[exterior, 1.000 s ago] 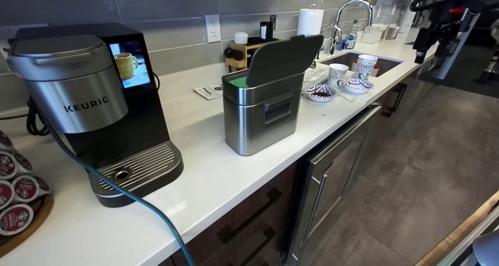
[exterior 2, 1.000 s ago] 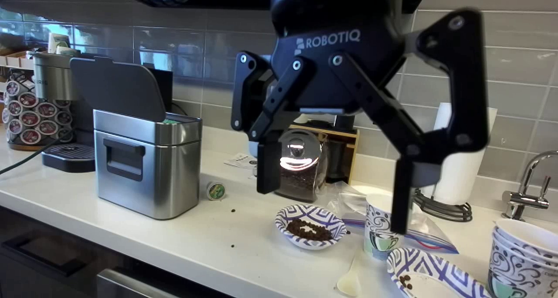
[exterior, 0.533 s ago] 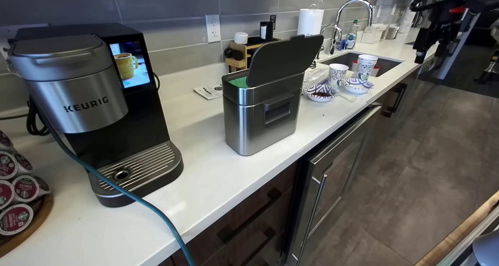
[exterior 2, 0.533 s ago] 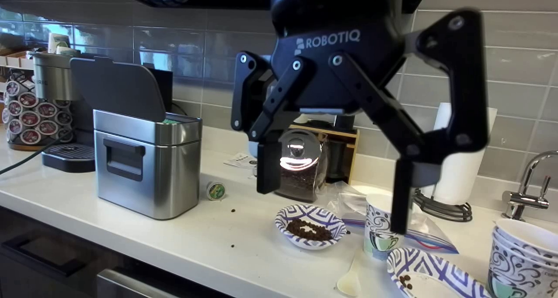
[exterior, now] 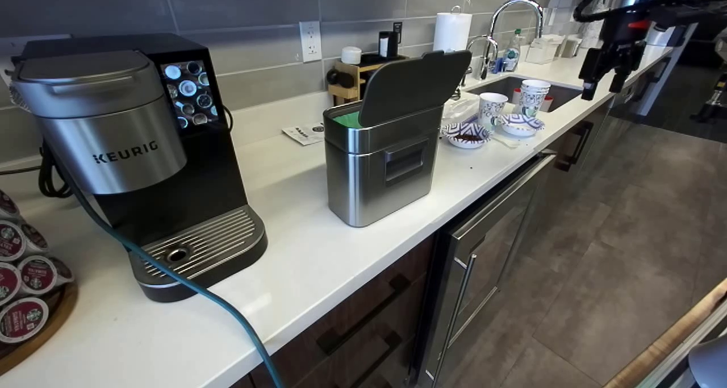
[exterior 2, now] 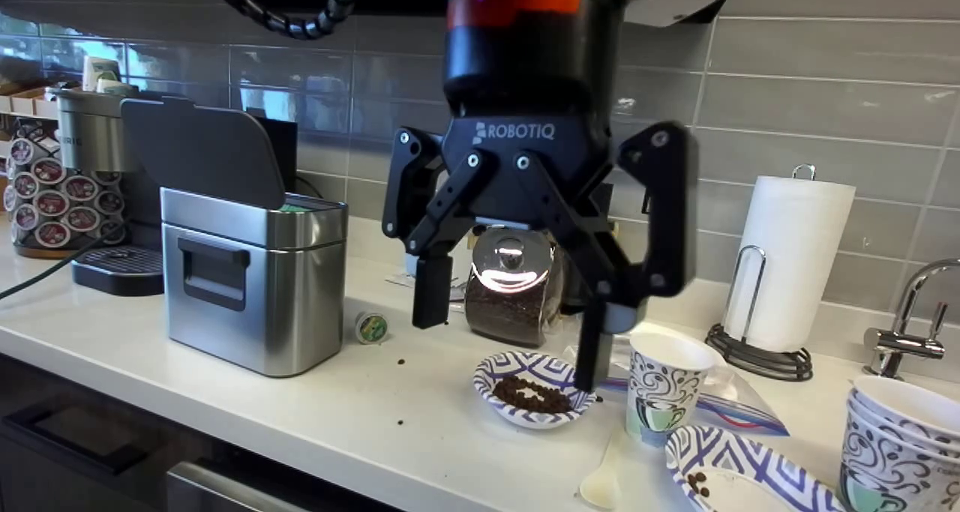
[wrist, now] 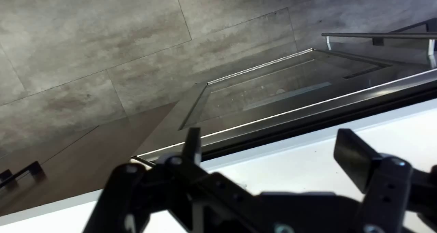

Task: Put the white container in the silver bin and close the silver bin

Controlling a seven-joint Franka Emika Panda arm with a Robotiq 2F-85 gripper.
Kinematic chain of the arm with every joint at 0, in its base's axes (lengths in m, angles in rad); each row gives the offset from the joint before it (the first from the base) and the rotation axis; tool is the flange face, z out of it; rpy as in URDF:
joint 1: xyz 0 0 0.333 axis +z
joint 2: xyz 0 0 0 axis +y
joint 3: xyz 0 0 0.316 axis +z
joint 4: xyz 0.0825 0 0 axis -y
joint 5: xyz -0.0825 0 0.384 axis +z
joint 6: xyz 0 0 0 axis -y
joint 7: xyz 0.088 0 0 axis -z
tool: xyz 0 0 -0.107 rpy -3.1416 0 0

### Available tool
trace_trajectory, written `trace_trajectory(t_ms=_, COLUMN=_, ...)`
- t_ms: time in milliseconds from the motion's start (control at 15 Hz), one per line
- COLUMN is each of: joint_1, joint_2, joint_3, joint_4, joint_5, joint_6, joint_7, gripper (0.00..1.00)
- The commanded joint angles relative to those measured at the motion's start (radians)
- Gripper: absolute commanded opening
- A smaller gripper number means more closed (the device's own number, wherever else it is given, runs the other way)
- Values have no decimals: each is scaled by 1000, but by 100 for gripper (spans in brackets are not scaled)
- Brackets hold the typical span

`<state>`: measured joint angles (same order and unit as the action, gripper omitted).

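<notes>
Black gripper (exterior 2: 511, 356) is shifting toward the bin (exterior 2: 262, 279) vs. a sec ago, so I'm prob. starting the reach. Bin's standing on the counter (exterior 2: 450, 444), lid (exterior 2: 202, 152) up; the pod (exterior 2: 371, 328), which I'm guessing is our white container, is lying just beside it. Fingers (exterior 2: 433, 291) are hanging wide apart, holding nothing, touching nothing AFAICT.

In both exterior views: on counter (exterior 2: 337, 429), between coffee maker (exterior: 119, 141) and bowl (exterior 2: 534, 420): bin (exterior 2: 289, 302) | in bowl: bits (exterior 2: 552, 401) | right of bowl: cup (exterior 2: 661, 388)
</notes>
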<state>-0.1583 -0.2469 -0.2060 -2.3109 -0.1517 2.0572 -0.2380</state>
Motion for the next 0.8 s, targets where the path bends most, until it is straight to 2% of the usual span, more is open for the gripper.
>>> trace_trajectory(t_ms=0, joint_1=23, joint_2=81, joint_3=14, joint_4=78, joint_5=98, joint_6=-25, joint_7=38, gripper=100)
trace_trajectory(t_ms=333, joint_1=35, joint_2=224, joint_3=31, joint_4=235, joint_5=249, joint_6=-125, joint_7=84, gripper=100)
trace_trajectory(t_ms=733, joint_1=21, joint_2=455, joint_3=63, joint_4=524, joint_5=435, joint_6=-396, joint_7=68, gripper=100)
